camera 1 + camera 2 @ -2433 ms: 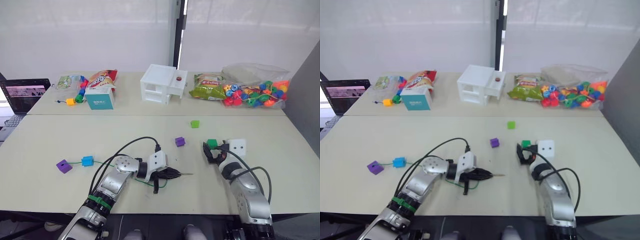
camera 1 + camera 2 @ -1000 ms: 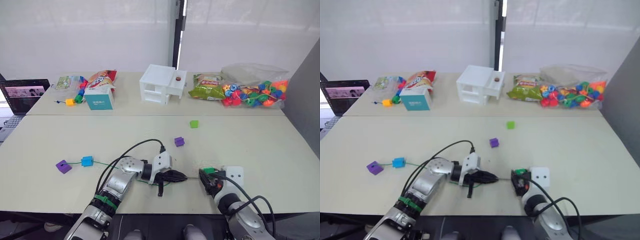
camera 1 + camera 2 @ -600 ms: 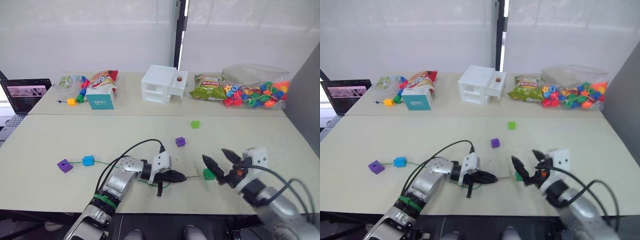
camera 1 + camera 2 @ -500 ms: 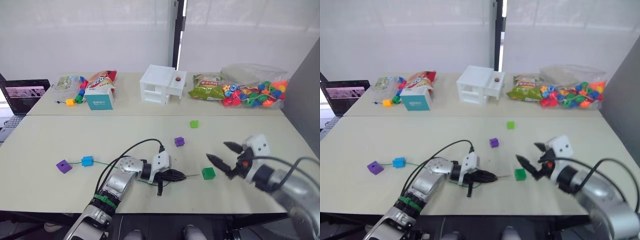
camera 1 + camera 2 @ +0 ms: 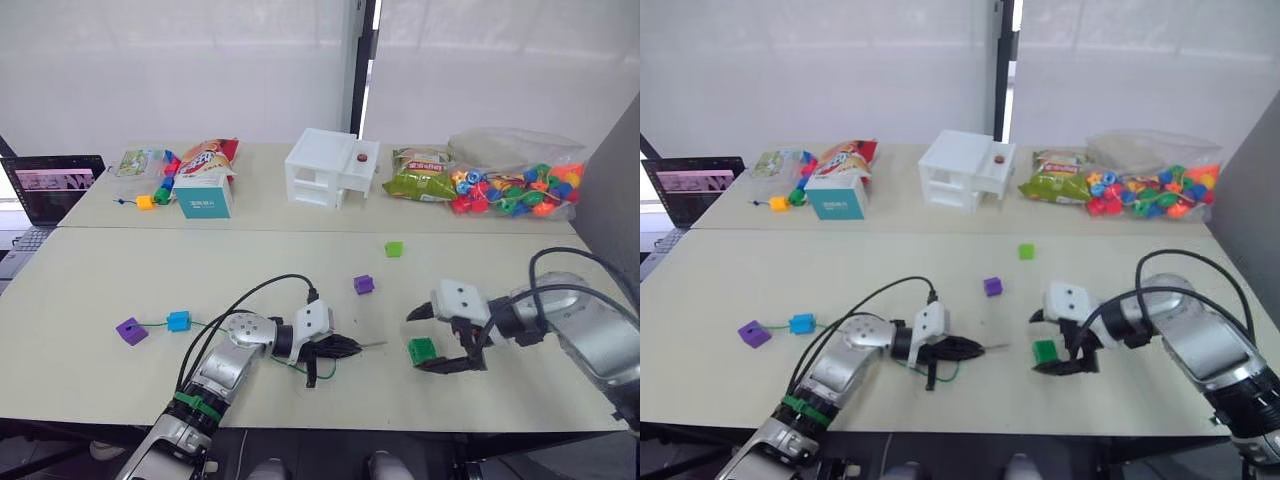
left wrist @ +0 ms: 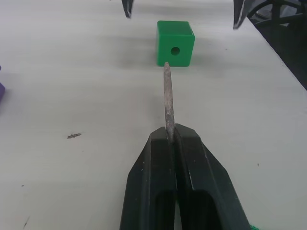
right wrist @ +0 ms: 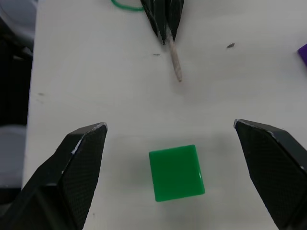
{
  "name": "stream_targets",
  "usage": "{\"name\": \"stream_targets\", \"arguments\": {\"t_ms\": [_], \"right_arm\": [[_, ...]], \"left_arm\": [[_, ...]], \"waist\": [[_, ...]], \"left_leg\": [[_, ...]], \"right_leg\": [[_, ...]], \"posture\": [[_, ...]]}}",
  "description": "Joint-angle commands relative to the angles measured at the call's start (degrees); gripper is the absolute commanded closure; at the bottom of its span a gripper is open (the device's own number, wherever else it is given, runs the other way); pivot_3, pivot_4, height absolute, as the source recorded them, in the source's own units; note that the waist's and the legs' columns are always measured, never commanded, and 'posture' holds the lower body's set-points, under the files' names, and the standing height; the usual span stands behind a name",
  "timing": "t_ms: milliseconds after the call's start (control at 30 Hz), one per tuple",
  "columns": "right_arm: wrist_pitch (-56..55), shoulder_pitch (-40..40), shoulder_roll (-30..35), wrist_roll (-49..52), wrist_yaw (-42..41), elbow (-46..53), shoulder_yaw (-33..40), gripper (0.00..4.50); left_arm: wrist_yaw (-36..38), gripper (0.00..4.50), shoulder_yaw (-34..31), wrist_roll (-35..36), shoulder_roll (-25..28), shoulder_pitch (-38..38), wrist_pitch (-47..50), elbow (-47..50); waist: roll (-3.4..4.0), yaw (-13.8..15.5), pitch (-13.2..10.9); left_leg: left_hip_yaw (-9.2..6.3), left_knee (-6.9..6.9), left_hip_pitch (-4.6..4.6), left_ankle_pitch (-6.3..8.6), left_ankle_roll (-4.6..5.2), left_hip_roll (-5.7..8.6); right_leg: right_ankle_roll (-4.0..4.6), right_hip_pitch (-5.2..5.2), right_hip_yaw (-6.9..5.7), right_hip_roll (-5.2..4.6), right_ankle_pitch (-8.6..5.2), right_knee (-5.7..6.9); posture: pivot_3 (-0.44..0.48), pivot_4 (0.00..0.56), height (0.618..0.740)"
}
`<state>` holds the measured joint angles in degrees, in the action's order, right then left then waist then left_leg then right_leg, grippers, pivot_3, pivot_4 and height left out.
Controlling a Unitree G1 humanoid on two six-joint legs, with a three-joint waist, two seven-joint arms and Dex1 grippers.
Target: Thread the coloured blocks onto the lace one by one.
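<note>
- Dark green plastic cube (image 5: 421, 349), small and hard, sits on the pale desk (image 5: 520, 270) at lower centre-right of the left eye view, its drilled hole facing the stiff silvery needle tip (image 6: 168, 98) of the thin bright-green lace (image 5: 205, 326).
- Left hand (image 5: 355, 346) is at lower centre, its fingers pressed together and clamped on the needle tip, which points at the cube but stops short of it.
- Right hand (image 5: 436, 340) has its fingers spread wide, one on each side of the cube, touching neither face as far as I can tell.
- Handling, as I judge it: the cube looks light, rigid and smooth, so it may skid or twist if nudged; pinch it on two flat sides, leaving the holed faces free. The lace is limp apart from its tip, so hold it close to the point.
- Blue cube (image 5: 179, 321) is already on the lace at mid-left, with a purple cube (image 5: 130, 330) just beyond it; a second purple cube (image 5: 364, 284) and a light green cube (image 5: 394, 249) lie loose nearer the centre.
- Compared with 2.4 s ago, the dark green cube still lies on the desk in about the same spot; the right hand, still open, has moved around it.
</note>
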<state>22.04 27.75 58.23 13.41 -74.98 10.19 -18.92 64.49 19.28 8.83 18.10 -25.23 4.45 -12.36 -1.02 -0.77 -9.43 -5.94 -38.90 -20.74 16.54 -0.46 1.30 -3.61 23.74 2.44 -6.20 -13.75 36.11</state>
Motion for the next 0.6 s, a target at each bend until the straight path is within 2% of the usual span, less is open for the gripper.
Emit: {"name": "stream_targets", "arguments": {"t_ms": [33, 100, 300, 533, 600], "right_arm": [[-3.9, 1.8, -1.1, -4.3, -2.1, -1.8, -2.1, 0.03], [-5.7, 2.4, -1.9, -6.3, -2.6, -3.0, -3.0, 0.03], [-5.6, 2.8, -2.4, -9.9, -4.2, -3.7, -3.7, 0.03], [-3.4, 2.9, -1.4, -10.0, -5.0, -2.9, -1.0, 0.03], [-3.0, 2.3, -3.0, -9.2, -3.8, -2.5, -0.2, 0.03]], "left_arm": [[-1.3, 4.50, 0.0, 0.3, -0.4, 1.0, 1.1, 3.5], [-1.8, 4.50, -0.1, 0.3, -0.4, 1.2, 1.5, 4.1], [-2.0, 4.50, 0.1, 0.5, -0.3, 1.4, 2.2, 4.5], [-1.7, 4.50, 0.4, 0.5, -0.3, 1.1, 2.1, 4.1], [-1.7, 4.50, 0.6, 0.3, -0.5, 0.9, 1.9, 3.6]], "waist": [[0.00, 0.0, 0.0], [0.01, 0.1, 0.0], [0.01, 0.0, 0.0], [0.01, 0.0, 0.0], [0.01, 0.0, 0.0]], "left_leg": [[0.01, 0.00, -0.06, -0.01, -0.01, 0.00], [-0.01, -0.07, -0.34, -0.06, -0.09, 0.00], [-0.01, -0.08, -0.38, -0.07, -0.12, 0.01], [0.00, -0.08, -0.38, -0.07, -0.12, 0.02], [0.00, -0.08, -0.38, -0.07, -0.12, 0.02]], "right_leg": [[0.00, 0.10, 0.00, 0.00, 0.00, 0.04], [0.01, 0.42, 0.00, 0.00, 0.01, 0.14], [0.00, 0.45, 0.00, -0.02, 0.04, 0.13], [0.00, 0.44, 0.00, -0.02, 0.04, 0.13], [0.00, 0.44, 0.00, -0.02, 0.04, 0.12]], "posture": [[0.000, 0.150, 0.740], [0.000, 0.150, 0.740], [0.000, 0.150, 0.740], [0.000, 0.150, 0.740], [0.000, 0.150, 0.740]]}}
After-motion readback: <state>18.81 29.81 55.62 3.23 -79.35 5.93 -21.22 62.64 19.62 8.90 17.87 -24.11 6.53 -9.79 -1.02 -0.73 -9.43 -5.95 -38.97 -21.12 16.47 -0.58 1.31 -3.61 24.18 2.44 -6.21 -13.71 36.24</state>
